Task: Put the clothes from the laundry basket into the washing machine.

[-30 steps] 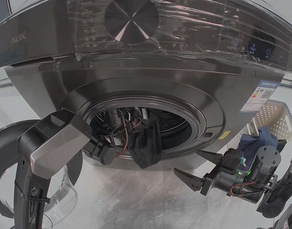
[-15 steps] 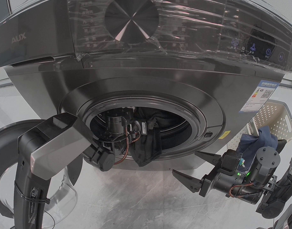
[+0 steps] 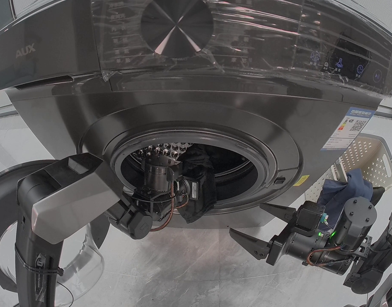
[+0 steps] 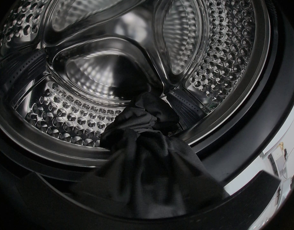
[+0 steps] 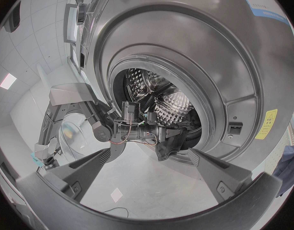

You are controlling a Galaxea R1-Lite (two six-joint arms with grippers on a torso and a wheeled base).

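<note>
1. A grey stone floor (image 3: pixel 183 269) lies in front of a big dark washing machine (image 3: pixel 204 107). A white tiled wall (image 5: pixel 25 48) stands off to the machine's left.
2. The left claw (image 5: pixel 177 132) is at the machine's round hole, low down by the rim. Its tips are partly apart at a black cloth (image 3: pixel 202 192).
3. The black cloth is half in the machine and half out. One bunched end reaches into the shiny drum (image 4: pixel 89 64). The rest hangs over the bottom rim of the hole, down the machine's front.
4. The right claw (image 3: pixel 258 224) is outside the machine. It is lower than the hole, off to the machine's right, and above the floor. Its two pointed tips are wide apart.
5. The round door (image 3: pixel 8 218) is swung open on the machine's left.
6. A white laundry basket (image 3: pixel 375 158) with little holes stands just beside the machine's right side. A blue cloth (image 3: pixel 349 188) sits in it, heaped up near the basket's front.
</note>
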